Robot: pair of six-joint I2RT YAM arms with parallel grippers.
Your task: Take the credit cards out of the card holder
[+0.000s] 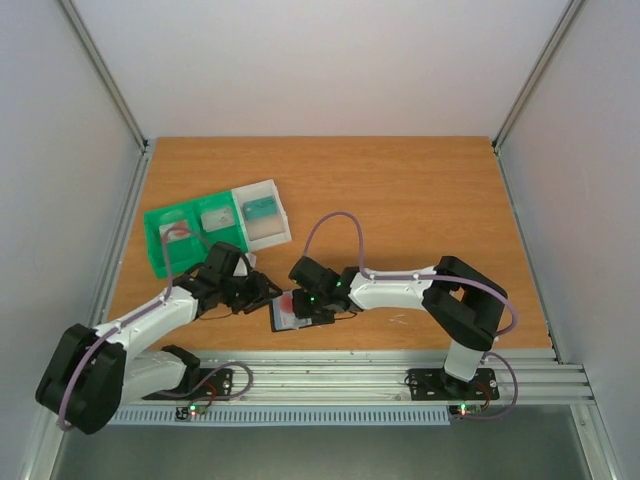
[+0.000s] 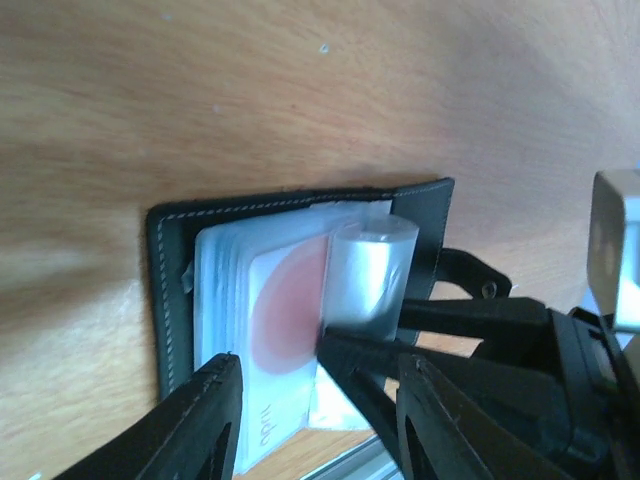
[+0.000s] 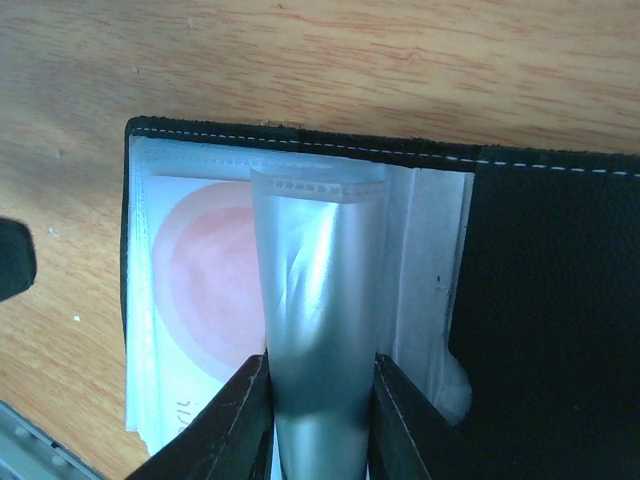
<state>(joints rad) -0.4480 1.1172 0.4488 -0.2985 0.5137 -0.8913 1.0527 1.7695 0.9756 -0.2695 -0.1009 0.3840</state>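
Note:
The card holder lies open near the table's front edge, black cover outside, clear pockets inside. A whitish credit card with a red round blotch sits in the top pocket. My right gripper is shut on a clear pocket sleeve, which curls up into a tube. My left gripper is open, its fingers straddling the holder's near edge and one right fingertip. In the top view both grippers meet over the holder, left and right.
A green compartment tray stands at the back left with a whitish card in it. A clear-white box next to it holds a teal card. The metal rail runs just in front of the holder.

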